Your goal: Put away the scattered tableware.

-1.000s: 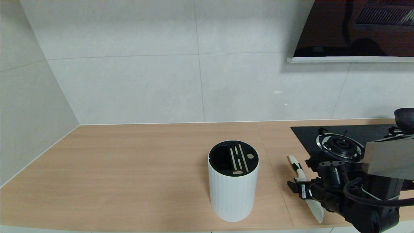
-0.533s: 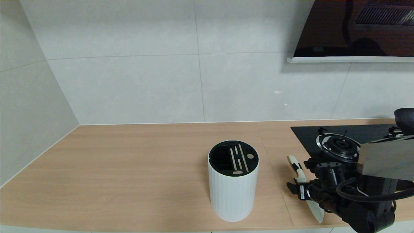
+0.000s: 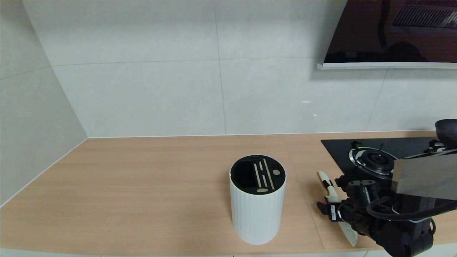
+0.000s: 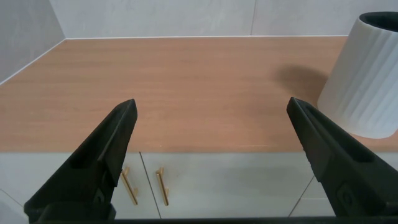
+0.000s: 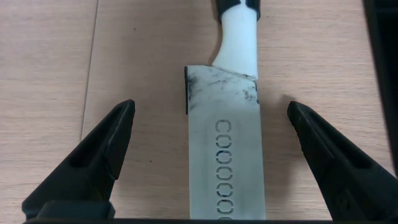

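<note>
A knife with a white handle and a pale blade lies on the wooden counter, between the hob and a white ribbed cylindrical holder with a black slotted top. My right gripper hangs open over the knife, its two fingers either side of the blade without touching it. In the head view the right wrist covers the middle of the knife. My left gripper is open and holds nothing, out past the counter's front edge, with the holder off to one side.
A black gas hob with a burner sits right of the knife, a dark pot at its far edge and a range hood above. Tiled walls close the back and left. Cabinet doors with gold handles lie below the counter edge.
My right arm has edged slightly leftward and lower over the knife. The knife and holder have not moved.
</note>
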Motion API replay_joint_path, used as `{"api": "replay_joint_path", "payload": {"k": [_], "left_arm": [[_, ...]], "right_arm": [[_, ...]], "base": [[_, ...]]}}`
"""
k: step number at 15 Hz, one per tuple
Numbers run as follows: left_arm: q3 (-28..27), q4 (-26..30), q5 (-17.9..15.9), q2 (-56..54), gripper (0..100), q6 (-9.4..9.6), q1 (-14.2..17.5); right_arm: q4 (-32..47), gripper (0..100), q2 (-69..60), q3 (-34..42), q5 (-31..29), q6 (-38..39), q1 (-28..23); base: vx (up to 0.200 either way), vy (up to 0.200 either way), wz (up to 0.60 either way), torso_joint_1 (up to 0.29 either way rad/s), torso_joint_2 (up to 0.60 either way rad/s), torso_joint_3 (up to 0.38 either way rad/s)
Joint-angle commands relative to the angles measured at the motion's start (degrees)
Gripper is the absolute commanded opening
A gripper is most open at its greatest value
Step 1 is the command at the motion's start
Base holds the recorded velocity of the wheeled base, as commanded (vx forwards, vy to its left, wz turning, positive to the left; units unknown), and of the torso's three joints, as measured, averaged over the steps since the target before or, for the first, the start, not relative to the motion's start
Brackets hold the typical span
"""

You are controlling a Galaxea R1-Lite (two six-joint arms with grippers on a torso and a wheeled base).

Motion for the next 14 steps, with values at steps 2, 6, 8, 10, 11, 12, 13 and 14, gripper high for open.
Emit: {"api": "replay_joint_path", "payload": {"k": [2, 6, 8, 10, 11, 12, 13, 14], "left_arm": [[0.0, 0.0, 0.0, 0.0, 100, -0.02, 0.0], [0.0, 0.0, 0.0, 0.0, 100, -0.02, 0.0], [0.0, 0.0, 0.0, 0.0, 100, -0.02, 0.0], [0.0, 0.0, 0.0, 0.0, 100, -0.02, 0.0], [0.0, 0.0, 0.0, 0.0, 100, -0.02, 0.0], [0.0, 0.0, 0.0, 0.0, 100, -0.02, 0.0], [0.0, 0.0, 0.0, 0.0, 100, -0.02, 0.0], [0.0, 0.0, -0.1, 0.0, 100, -0.02, 0.0]], "right_arm": [[0.0, 100, 0.0, -0.1, 0.0, 0.0, 0.0], [-0.7, 0, 0.3, 0.0, 0.0, 0.0, 0.0], [-0.8, 0, 0.4, 0.0, -0.1, -0.1, 0.0], [-0.8, 0, 0.4, 0.0, 0.0, 0.0, 0.0], [-0.8, 0, 0.3, 0.0, -0.1, 0.0, 0.0], [-0.9, 0, 0.1, 0.1, 0.0, 0.1, 0.0], [-0.9, 0, -0.1, 0.1, 0.0, 0.1, 0.0], [-2.5, 0, -0.9, 0.4, 0.0, 0.0, 0.0]], "base": [[0.000, 0.000, 0.00, 0.000, 0.00, 0.000], [0.000, 0.000, 0.00, 0.000, 0.00, 0.000], [0.000, 0.000, 0.00, 0.000, 0.00, 0.000], [0.000, 0.000, 0.00, 0.000, 0.00, 0.000], [0.000, 0.000, 0.00, 0.000, 0.00, 0.000], [0.000, 0.000, 0.00, 0.000, 0.00, 0.000], [0.000, 0.000, 0.00, 0.000, 0.00, 0.000], [0.000, 0.000, 0.00, 0.000, 0.00, 0.000]]}}
